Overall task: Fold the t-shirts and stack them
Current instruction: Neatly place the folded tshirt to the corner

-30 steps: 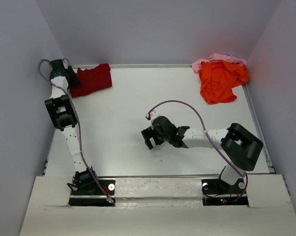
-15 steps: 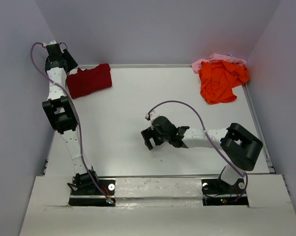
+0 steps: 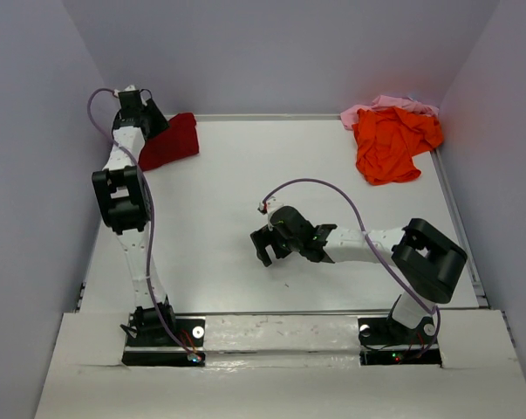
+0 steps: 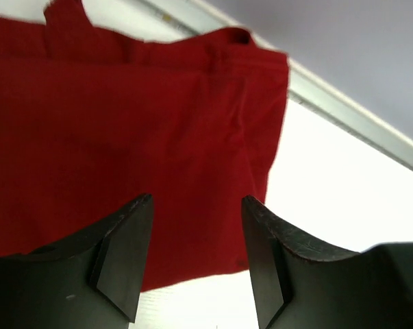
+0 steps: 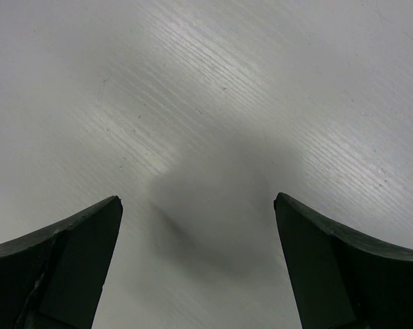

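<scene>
Since the table (image 3: 245,175) carries one neat shirt and two loose ones, the work looks about a third done. The bright orange t-shirt (image 3: 389,144) lies crumpled at the far right corner, spread over most of the pale pink t-shirt (image 3: 376,106), which shows only along the back edge. The dark red t-shirt (image 3: 175,140) sits at the far left corner as a flat, squared bundle and seems to be folded already. I judge this to be the moment between shirts: the red one placed, the orange one not yet fetched.

The next move calls for a reach to the far right pile, a pinch on one edge of the orange cloth only, so the pink one beneath does not come along, and a drag to the bare middle for spreading.

The left claw (image 4: 196,200) hangs over the red shirt near its middle, jaws partly apart with nothing between them; whether the tips graze the cloth I cannot tell. The right claw (image 5: 197,199) hovers low over bare table near the centre, jaws spread wide and holding nothing.
</scene>
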